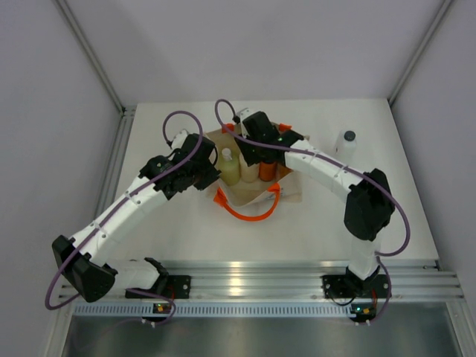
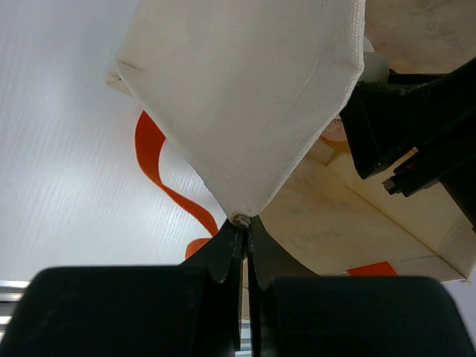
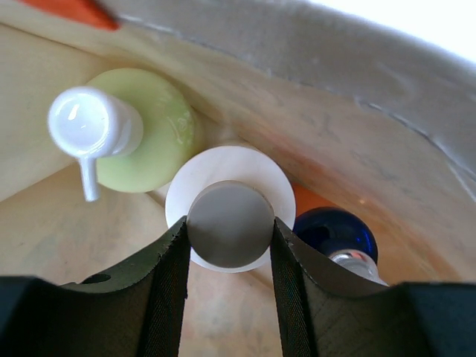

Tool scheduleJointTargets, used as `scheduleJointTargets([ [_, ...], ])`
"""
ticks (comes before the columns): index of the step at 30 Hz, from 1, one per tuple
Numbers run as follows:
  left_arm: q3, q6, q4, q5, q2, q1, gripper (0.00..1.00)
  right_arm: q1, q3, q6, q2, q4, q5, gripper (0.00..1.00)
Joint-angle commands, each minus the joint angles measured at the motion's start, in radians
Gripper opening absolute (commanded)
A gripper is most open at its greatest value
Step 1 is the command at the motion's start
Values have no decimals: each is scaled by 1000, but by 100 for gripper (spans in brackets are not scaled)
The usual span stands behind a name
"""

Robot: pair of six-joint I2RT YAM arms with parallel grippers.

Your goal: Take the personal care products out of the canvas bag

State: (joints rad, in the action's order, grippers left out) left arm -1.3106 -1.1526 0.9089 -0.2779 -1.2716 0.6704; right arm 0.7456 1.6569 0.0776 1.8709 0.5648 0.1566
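item: cream bottle (image 3: pixel 229 214), upright inside canvas bag (image 1: pixel 288 195), mid-bench (image 1: pixel 186 238) | right claw (image 3: pixel 229 239): closed on its cap | left claw (image 2: pixel 244 232): pinching bag's left rim | risk: smooth cap slips; lift knocks neighbouring green pump bottle (image 3: pixel 149 134)

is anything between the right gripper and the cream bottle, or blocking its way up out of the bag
Nothing visible. The right gripper is closed on the cap of the cream bottle. The yellow-green bottle and the dark-capped orange bottle stand close beside it, not over it; the left gripper pinches the canvas bag.
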Motion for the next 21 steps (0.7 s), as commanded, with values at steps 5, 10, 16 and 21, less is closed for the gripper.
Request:
scheduleJointTargets([
  [5, 13, 2, 16, 45, 0, 5, 0, 26, 118, -32, -182, -19, 41, 0],
  [10, 10, 1, 16, 48, -9, 5, 0, 38, 162, -47, -207, 23, 46, 0],
  [16, 8, -1, 10, 54, -15, 5, 0, 60, 262, -68, -230, 90, 64, 0],
  [21, 10, -1, 12, 55, -21, 5, 0, 69, 329, -70, -260, 138, 69, 0],
])
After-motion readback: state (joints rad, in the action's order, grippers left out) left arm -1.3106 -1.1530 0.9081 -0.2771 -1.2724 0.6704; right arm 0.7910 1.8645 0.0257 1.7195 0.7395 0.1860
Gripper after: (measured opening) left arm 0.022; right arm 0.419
